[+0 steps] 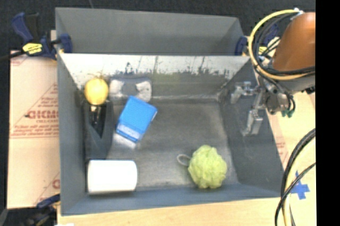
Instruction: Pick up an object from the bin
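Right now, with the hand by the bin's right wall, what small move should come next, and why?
Probably shift the hand toward the view's lower left, over the green mesh sponge: it is the nearest thing and lies well clear of the blue box.

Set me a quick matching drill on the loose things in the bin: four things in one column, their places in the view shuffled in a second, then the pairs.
Things:
1. yellow ball
2. blue box
3. white cylinder
4. green mesh puff

Places in the camera view:
A. lower left corner, lying on its side
B. along the lower edge, right of the middle
C. upper left corner, above a black thing
D. left of the middle, lying at a slant

Pairs: 1-C, 2-D, 3-A, 4-B
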Motion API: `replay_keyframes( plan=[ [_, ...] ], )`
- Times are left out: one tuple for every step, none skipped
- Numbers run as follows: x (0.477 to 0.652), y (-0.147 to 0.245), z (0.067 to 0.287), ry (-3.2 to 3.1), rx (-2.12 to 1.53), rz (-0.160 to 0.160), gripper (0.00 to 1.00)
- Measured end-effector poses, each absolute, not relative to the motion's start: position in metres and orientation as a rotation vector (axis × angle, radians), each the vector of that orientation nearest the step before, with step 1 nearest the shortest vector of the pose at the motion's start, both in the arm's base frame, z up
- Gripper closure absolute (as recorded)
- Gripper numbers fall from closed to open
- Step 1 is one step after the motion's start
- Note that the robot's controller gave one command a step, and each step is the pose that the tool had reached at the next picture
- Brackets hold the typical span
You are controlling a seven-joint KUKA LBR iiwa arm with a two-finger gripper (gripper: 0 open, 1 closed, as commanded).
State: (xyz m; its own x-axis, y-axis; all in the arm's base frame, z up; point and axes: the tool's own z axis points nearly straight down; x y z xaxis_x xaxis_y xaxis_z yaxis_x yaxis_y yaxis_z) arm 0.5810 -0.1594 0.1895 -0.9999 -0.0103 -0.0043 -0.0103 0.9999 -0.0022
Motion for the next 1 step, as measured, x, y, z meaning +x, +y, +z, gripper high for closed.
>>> replay_keyframes(
  plan=[
    [0.581,-0.1594,0.1895,3.137,-0.016,-0.004,0.0]
  ],
)
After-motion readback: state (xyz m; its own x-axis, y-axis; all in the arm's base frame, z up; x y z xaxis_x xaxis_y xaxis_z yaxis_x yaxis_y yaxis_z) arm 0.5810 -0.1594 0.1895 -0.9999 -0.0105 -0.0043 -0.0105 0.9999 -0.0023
